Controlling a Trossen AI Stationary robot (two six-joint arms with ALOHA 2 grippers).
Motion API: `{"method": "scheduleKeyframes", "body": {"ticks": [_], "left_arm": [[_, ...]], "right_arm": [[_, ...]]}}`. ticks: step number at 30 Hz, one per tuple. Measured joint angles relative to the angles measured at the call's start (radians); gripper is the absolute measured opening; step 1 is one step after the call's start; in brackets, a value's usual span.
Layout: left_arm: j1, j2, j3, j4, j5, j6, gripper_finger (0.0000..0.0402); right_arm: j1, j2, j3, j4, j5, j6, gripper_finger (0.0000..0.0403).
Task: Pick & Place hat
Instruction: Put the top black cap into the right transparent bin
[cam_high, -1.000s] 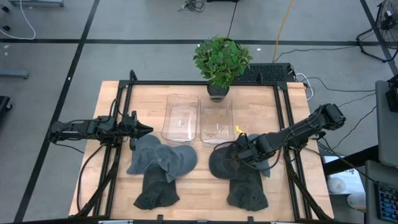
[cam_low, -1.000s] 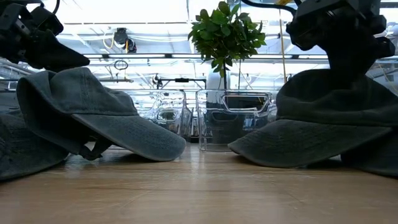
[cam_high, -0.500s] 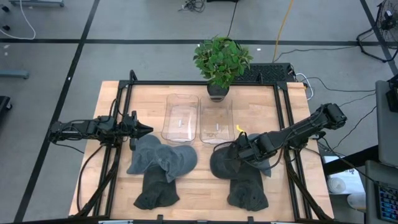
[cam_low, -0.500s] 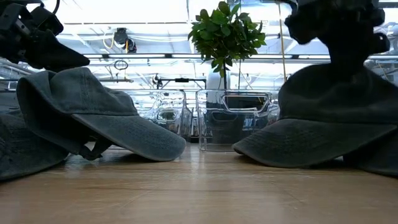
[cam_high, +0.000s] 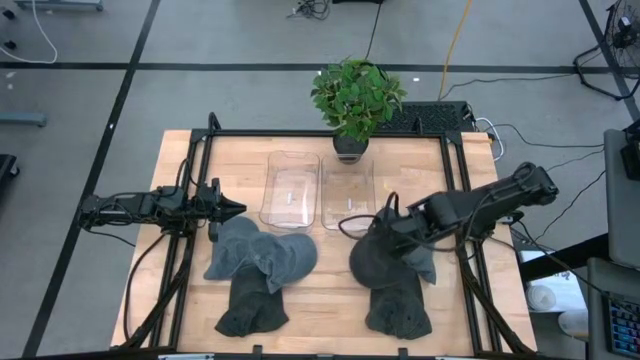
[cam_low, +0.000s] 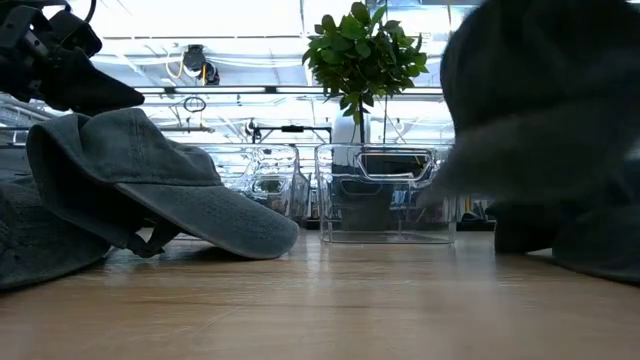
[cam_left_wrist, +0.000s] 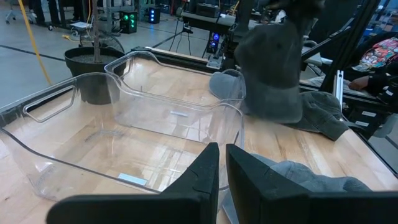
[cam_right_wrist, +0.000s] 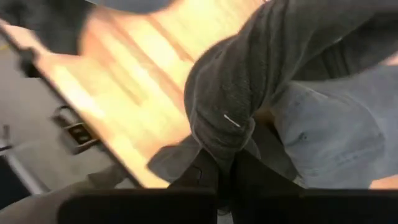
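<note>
Several grey caps lie in two heaps on the wooden table. My right gripper (cam_high: 385, 232) is shut on one cap (cam_high: 373, 262) of the right heap, which shows blurred and raised in the low view (cam_low: 540, 95). Other caps (cam_high: 400, 308) stay on the table beneath it. My left gripper (cam_high: 235, 209) waits shut at the far edge of the left heap (cam_high: 260, 258), touching nothing; the top cap there (cam_low: 150, 185) rests with its brim on the wood. My right gripper pinches a bunched fold of the cap's grey cloth (cam_right_wrist: 229, 127) between its two fingers (cam_right_wrist: 205, 174). It comes slanting down from the table's right side. The cap hangs below the fingers, and its brim (cam_low: 480, 175) is off the wood.
Two clear plastic bins (cam_high: 290, 188) (cam_high: 348, 195) stand side by side at mid-table, just beyond the heaps. A potted plant (cam_high: 355, 95) sits at the far edge. A black frame rail (cam_high: 455, 180) runs along the table's sides. Bare wood lies between the heaps.
My right gripper has risen and taken the cap with it. The cap's brim lay on the table a second ago; now it hangs clear of the wood, shifted slightly toward the table's right and moving fast enough to blur.
</note>
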Motion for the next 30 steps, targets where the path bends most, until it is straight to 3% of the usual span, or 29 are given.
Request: {"method": "scheduleKeyframes", "body": {"ticks": [16,21,30], "left_arm": [[0.000,0.000,0.000,0.000,0.000,0.000,0.0035],[0.000,0.000,0.000,0.000,0.000,0.000,0.0035],[0.000,0.000,0.000,0.000,0.000,0.000,0.0035]], "right_arm": [[-0.112,0.007,0.369,-0.296,-0.074,-0.153,0.0000],[-0.158,0.026,0.392,-0.389,-0.132,-0.245,0.0000],[-0.211,0.041,0.392,-0.392,-0.190,-0.401,0.0000]]}}
